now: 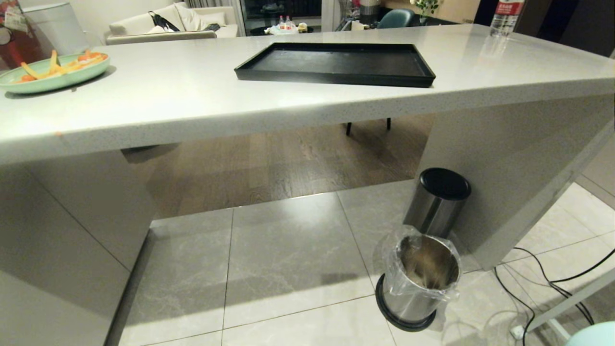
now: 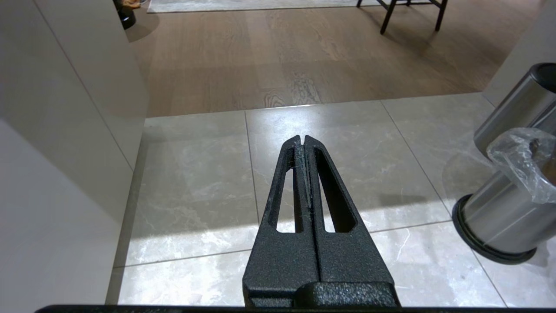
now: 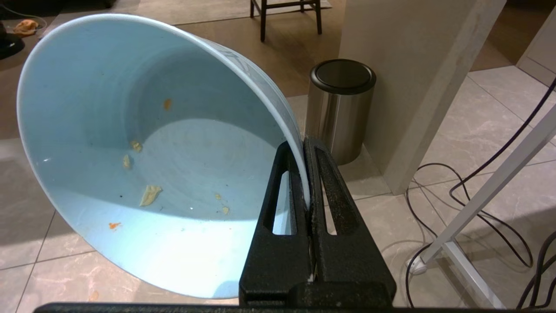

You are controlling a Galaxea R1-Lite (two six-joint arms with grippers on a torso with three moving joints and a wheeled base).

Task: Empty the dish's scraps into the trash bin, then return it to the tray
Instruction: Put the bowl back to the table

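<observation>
My right gripper (image 3: 304,141) is shut on the rim of the dish (image 3: 152,152), a light-blue bowl tipped on its side above the floor tiles. Of the scraps, a few orange and pale yellow crumbs (image 3: 150,194) cling to its inside. A light-blue edge (image 1: 592,334) shows at the head view's lower right corner. The trash bin (image 1: 418,283), steel with a clear bag liner, stands on the floor by the counter's leg, also seen as the trash bin (image 2: 508,208). The black tray (image 1: 331,78) lies bare on the counter. My left gripper (image 2: 303,138) hangs shut and holds nothing.
A taller steel bin with a black lid (image 1: 439,199) stands right behind the trash bin. A mint-green plate (image 1: 57,82) with orange and yellow food sits at the counter's left end. A water bottle (image 1: 507,17) stands far right. Black cables (image 1: 543,283) and a white frame leg (image 3: 491,195) cross the floor at right.
</observation>
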